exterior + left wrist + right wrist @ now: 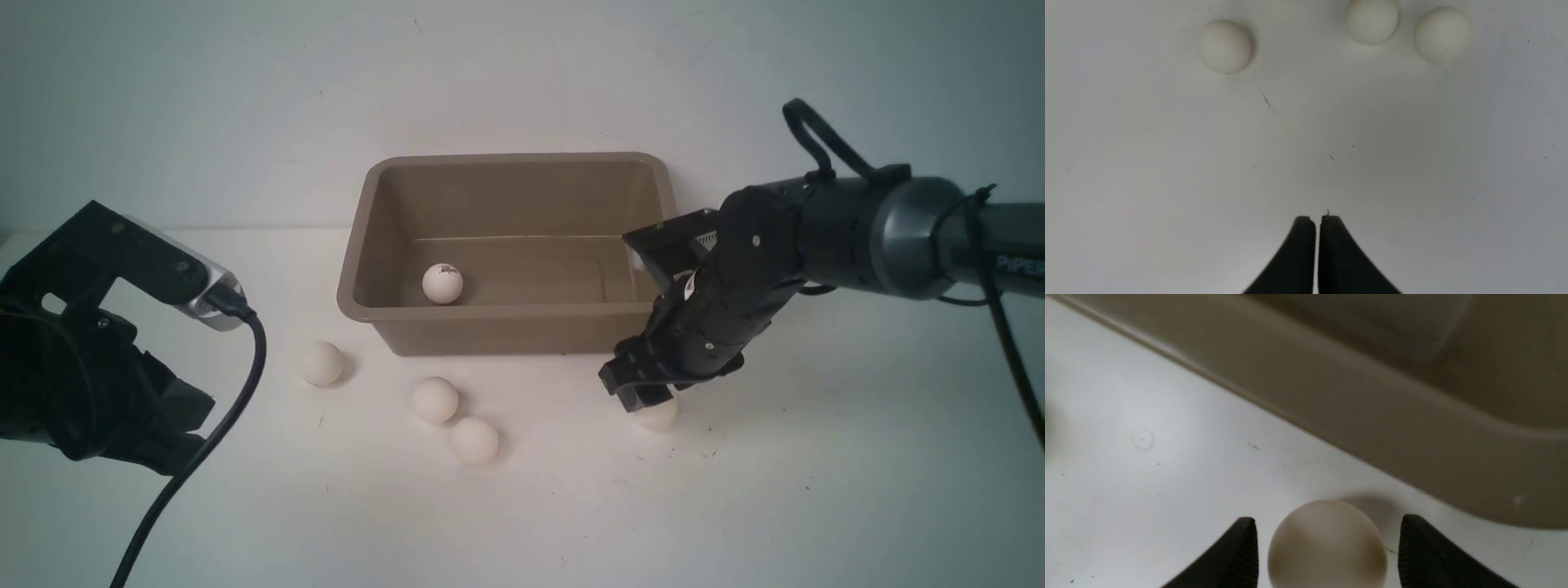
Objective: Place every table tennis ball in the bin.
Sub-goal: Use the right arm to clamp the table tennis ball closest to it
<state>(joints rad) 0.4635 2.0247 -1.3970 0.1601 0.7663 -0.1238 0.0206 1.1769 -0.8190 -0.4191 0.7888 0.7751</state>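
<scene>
The taupe-brown bin [506, 311] stands mid-table with one white table tennis ball [442, 283] inside. Three balls lie in front of it on the table [321, 363] [434, 399] [474, 441]. Another ball [657, 415] rests by the bin's front right corner. My right gripper [645, 400] is lowered over that ball. In the right wrist view the ball [1327, 545] sits between the open fingers of the right gripper [1327, 519], with a gap on each side. My left gripper [1316, 218] is shut and empty, raised at the near left [175, 433], with three balls ahead of it [1224, 46] [1372, 21] [1442, 33].
The bin's outer wall [1412, 428] runs close beyond the right gripper's ball. A black cable [237, 392] hangs from the left wrist camera over the near left of the white table. A white wall stands behind the bin.
</scene>
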